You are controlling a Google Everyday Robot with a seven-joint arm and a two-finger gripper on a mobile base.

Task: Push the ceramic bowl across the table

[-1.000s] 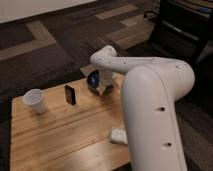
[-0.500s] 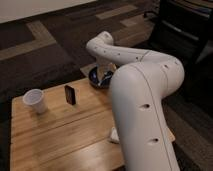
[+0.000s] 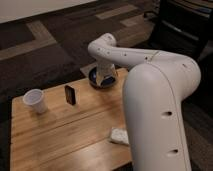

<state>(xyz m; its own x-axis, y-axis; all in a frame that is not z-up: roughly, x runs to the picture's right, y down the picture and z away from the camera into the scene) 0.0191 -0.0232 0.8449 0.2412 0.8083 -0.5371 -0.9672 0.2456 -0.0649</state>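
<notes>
On the table, a bowl, cup, dark block and pale wrapper are resting; the gripper is raised above the bowl.

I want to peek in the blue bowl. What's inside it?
The robot's claw hovers above the ceramic bowl at the table's far edge. Only dark blue rim shows around it. The arm covers the bowl's bottom, so anything inside stays hidden.

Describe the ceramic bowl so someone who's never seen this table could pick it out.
On the wooden table, look to the far edge, where the gripper hovers. The ceramic bowl sits right there: round, shallow, glossy dark blue, unlike the white cup and small black upright object.
</notes>
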